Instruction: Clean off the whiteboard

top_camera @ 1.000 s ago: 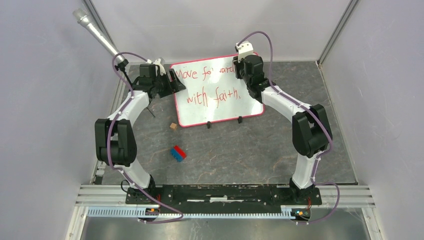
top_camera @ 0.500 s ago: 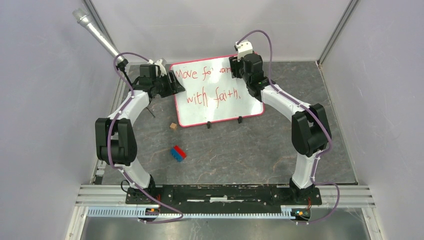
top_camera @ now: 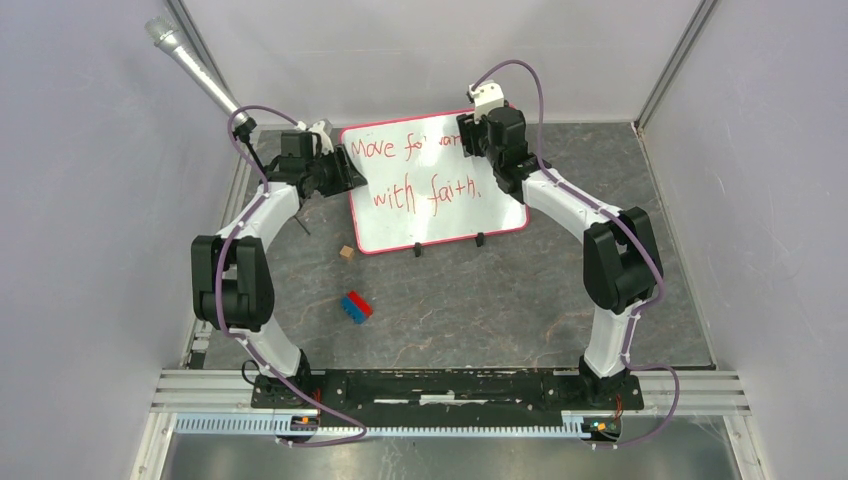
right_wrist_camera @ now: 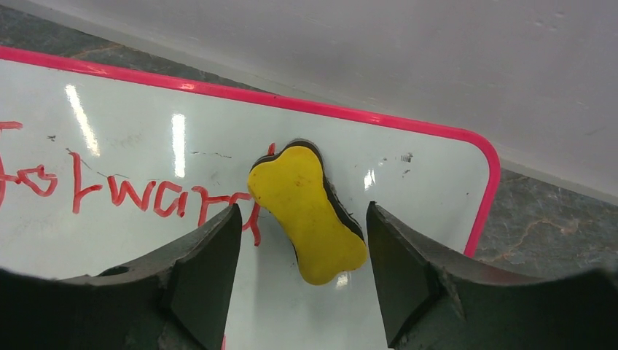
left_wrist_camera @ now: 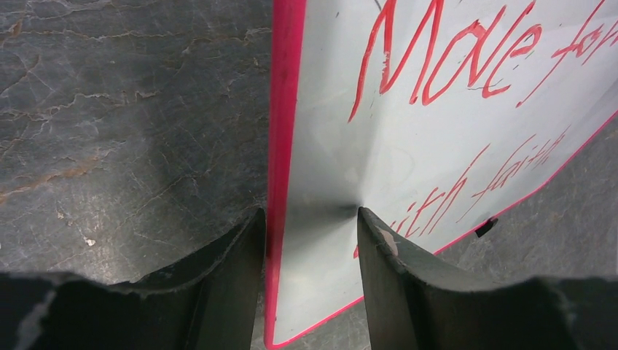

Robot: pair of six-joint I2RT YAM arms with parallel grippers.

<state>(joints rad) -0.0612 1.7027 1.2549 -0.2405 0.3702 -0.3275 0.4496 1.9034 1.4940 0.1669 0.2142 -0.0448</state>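
We see the whiteboard (top_camera: 430, 195) propped up at the counter's (top_camera: 480, 290) far middle, red writing on it. The left pincer (left_wrist_camera: 310, 219) is spread, astride the board's left rim. The right pincer (right_wrist_camera: 302, 211) is spread in front of a yellow eraser (right_wrist_camera: 307, 219) resting near the board's top right corner.

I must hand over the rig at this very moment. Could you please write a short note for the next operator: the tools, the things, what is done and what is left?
Left tool: open, jaws astride the left rim of the whiteboard.
Right tool: open, in front of the yellow eraser, not touching it.
The eraser is on the board's top right corner, at the end of "forward".
Done: no wiped patch shows in the red writing.
Left: grasp the eraser and wipe all the writing.
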